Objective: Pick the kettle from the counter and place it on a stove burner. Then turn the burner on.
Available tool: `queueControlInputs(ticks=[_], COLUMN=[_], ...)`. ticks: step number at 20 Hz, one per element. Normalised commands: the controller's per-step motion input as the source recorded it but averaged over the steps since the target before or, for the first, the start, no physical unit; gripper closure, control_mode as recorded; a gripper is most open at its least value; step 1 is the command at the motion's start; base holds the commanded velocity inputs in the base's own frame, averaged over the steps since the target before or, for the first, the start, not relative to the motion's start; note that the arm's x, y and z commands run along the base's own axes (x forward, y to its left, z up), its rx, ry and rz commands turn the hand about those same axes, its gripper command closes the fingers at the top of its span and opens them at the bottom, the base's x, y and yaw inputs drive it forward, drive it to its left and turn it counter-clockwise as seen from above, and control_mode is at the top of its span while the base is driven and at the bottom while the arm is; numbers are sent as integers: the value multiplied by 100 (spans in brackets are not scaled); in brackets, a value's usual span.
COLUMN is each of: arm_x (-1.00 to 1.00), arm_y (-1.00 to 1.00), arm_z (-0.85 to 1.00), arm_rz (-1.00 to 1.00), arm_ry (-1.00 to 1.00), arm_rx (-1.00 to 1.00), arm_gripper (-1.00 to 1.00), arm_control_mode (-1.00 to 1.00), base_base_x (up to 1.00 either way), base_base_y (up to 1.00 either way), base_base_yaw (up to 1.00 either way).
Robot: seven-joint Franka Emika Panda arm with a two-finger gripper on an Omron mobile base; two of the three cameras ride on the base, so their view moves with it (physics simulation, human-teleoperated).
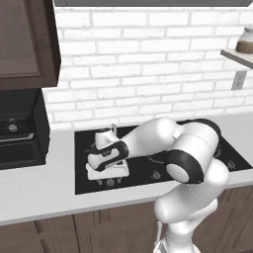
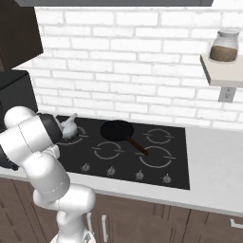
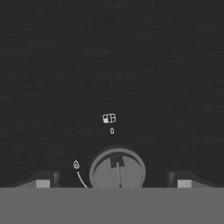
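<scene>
A white robot arm reaches down over a black glass cooktop [image 1: 197, 160] set into a pale grey bench [image 1: 44, 192]. Its claw [image 3: 113, 179] points straight down at the front row of controls, with its two dark fingertips [image 3: 43, 180] spread wide apart and holding nothing. Directly between the fingertips, just below the claw, sits a round grey burner knob [image 3: 117, 171]. Beside the knob are a small white flame symbol and a curved dial mark, and just beyond it a small burner-position icon is printed on the glass.

A little farther back from the claw, the kettle [image 2: 69, 128] stands upright on the rear burner ring at that end of the cooktop, its mottled white-grey body partly hidden by the arm. Off to the claw's side, near the middle of the cooktop, lies a flat black frying pan [image 2: 116, 129] with a brown handle. Farthest back rises a white brick wall [image 2: 133, 61], with a jar [image 2: 224, 46] on a small shelf [image 2: 223, 71].
</scene>
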Motion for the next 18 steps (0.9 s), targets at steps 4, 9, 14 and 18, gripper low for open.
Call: queueControlInputs(ticks=[4,9,14,18], arm_x=[1,0,0,0], arm_y=[0,0,0,0], arm_z=[-3,-15,-12,-4], arm_rz=[0,0,0,0], arm_ry=[-4,-1,0,0], arm_rx=[0,0,0,0], arm_gripper=[-100,-100,-100,100], arm_control_mode=[-100,-100,-100,-100], base_base_x=[0,0,0,0], base_base_y=[0,0,0,0], base_base_yaw=[0,0,0,0])
